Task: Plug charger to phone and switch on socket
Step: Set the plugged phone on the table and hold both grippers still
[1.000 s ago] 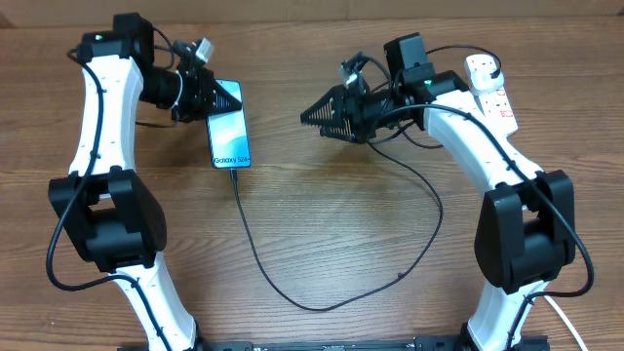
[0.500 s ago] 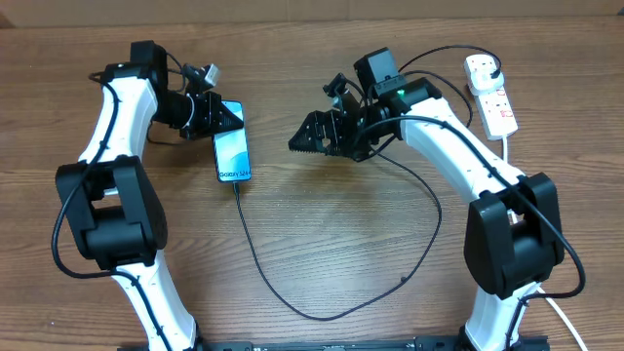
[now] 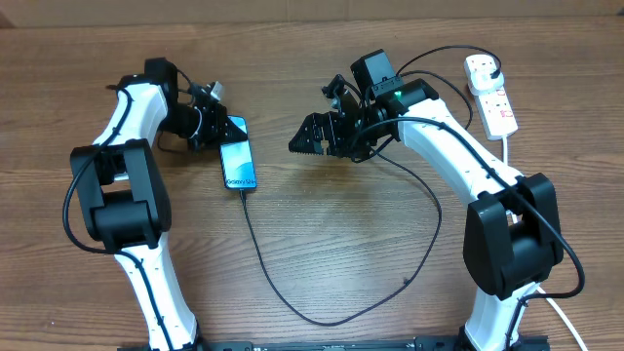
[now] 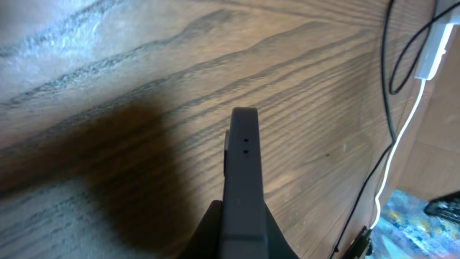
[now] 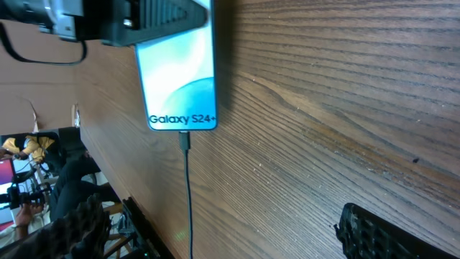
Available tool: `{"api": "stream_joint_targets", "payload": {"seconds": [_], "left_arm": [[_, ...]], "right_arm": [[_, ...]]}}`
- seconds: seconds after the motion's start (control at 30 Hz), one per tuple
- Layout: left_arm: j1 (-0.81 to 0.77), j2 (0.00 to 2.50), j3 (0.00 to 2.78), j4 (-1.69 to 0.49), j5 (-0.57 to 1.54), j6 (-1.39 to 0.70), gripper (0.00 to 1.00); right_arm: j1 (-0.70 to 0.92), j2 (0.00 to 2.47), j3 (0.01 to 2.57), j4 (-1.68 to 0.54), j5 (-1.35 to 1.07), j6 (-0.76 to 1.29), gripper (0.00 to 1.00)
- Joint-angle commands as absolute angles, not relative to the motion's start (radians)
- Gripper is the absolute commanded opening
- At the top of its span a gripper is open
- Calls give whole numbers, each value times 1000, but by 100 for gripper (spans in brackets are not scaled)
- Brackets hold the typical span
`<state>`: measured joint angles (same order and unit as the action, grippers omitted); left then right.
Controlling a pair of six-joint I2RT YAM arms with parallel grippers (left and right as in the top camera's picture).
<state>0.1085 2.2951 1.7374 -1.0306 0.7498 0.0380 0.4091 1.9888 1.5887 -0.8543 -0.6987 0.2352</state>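
Two grippers: the left gripper [image 3: 232, 127] is at the phone [image 5: 180, 72], and the right gripper [image 3: 304, 139] is a little apart from it, both over a wooden table [image 3: 341, 234].
Left gripper: the fingers are pressed together into one dark bar. The tip is over the upper end of the phone.
Right gripper: the fingers are spread wide with nothing between them. It hangs to the right of the phone.
Phone: the left gripper holds it above the left half of the table, screen up. The screen is light blue with the dark text "Galaxy S24+".
Charger [image 5: 187, 201]: the small tip sits in the bottom edge of the phone. The thin black cable makes a big loop over the table toward the socket [image 3: 499, 105]. The white plug head [image 3: 481, 66] sits at the far end of the socket.
Socket: a white strip with red switches, at the far right of the table. A thick white cord [image 3: 507, 144] leaves its near end. The switches are too small to tell their position.
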Motion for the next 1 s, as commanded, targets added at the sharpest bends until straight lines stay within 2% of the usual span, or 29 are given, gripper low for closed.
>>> {"api": "stream_joint_targets", "payload": {"seconds": [0.0, 0.5, 0.67, 0.97], "left_arm": [[97, 2323, 1732, -1031, 774, 18, 4], [97, 2328, 1731, -1020, 702, 18, 5], [97, 2328, 1730, -1020, 702, 18, 11], [97, 2328, 1730, -1020, 694, 18, 13]], "right_arm": [[411, 1992, 1605, -851, -688, 227, 100], [411, 1992, 1605, -851, -688, 227, 100], [411, 1992, 1605, -851, -688, 227, 100], [411, 1992, 1605, -851, -688, 227, 100]]}}
